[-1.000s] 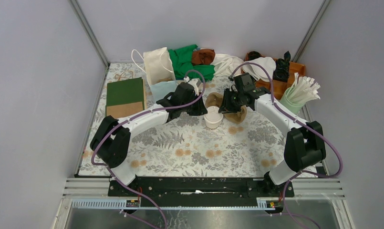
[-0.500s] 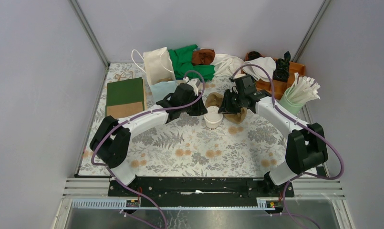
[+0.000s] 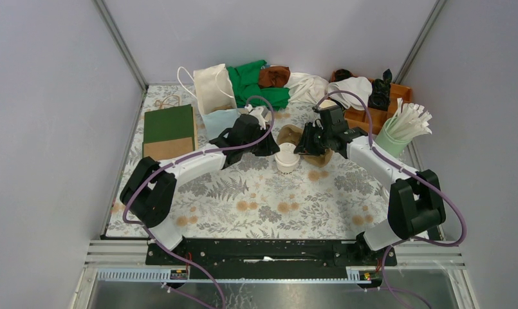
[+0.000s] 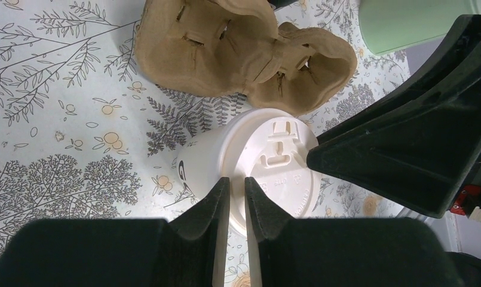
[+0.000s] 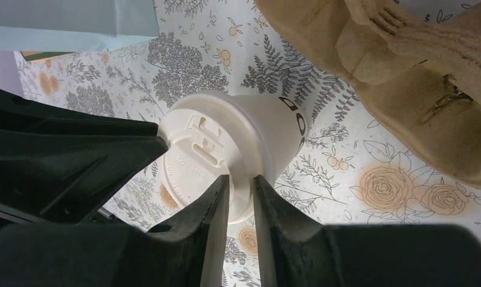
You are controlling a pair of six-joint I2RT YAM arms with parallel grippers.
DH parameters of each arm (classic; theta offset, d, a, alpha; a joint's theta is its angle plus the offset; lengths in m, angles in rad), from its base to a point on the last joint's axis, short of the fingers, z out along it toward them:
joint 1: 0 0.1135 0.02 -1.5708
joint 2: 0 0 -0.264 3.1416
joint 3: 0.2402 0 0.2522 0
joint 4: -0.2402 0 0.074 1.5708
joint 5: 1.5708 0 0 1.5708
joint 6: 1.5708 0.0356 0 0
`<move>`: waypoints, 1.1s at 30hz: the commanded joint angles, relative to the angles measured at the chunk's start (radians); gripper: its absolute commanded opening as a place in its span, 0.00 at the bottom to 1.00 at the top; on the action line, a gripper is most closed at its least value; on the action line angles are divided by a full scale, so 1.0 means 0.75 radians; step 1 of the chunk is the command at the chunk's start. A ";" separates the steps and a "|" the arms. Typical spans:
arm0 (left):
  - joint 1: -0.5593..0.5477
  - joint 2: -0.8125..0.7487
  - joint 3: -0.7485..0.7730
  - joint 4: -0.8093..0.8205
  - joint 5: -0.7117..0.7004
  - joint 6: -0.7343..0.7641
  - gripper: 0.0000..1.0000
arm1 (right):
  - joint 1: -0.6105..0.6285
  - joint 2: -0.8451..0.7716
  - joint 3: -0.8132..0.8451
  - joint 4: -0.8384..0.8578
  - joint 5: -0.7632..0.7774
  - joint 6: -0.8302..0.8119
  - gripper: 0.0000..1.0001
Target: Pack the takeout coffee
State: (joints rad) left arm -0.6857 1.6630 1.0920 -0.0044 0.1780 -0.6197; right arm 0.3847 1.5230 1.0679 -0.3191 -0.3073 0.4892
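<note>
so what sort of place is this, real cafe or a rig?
Probably a lab test cell dressed as a takeout packing station: bare grey walls in a metal frame, two robot arms, and props laid out: lidded cup, pulp tray, bags, straws.

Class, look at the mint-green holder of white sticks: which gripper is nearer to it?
Right. The right gripper is at the takeout coffee on the side facing the holder. The left gripper is at the opposite side, farther from the holder.
</note>
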 commanded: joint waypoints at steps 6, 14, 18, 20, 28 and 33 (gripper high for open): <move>-0.016 0.024 -0.046 -0.074 0.012 0.002 0.19 | 0.015 0.058 0.024 -0.148 0.006 -0.010 0.30; -0.016 0.010 -0.144 0.002 0.040 -0.032 0.21 | 0.014 0.089 0.009 -0.144 0.003 -0.012 0.30; -0.016 0.011 -0.191 0.054 0.043 -0.043 0.22 | 0.014 0.088 -0.011 -0.131 0.007 -0.010 0.30; -0.016 0.007 -0.218 0.083 0.050 -0.055 0.24 | 0.014 0.089 -0.006 -0.133 0.009 -0.013 0.30; -0.016 -0.025 -0.261 0.123 0.034 -0.071 0.27 | 0.015 0.091 0.033 -0.158 0.014 -0.027 0.30; -0.015 -0.039 -0.098 -0.009 -0.012 0.010 0.31 | 0.014 0.084 0.101 -0.192 0.017 -0.029 0.31</move>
State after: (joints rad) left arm -0.6823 1.6226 0.9607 0.2001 0.1776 -0.6727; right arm 0.3832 1.5467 1.1149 -0.3717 -0.3084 0.4908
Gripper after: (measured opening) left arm 0.296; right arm 0.303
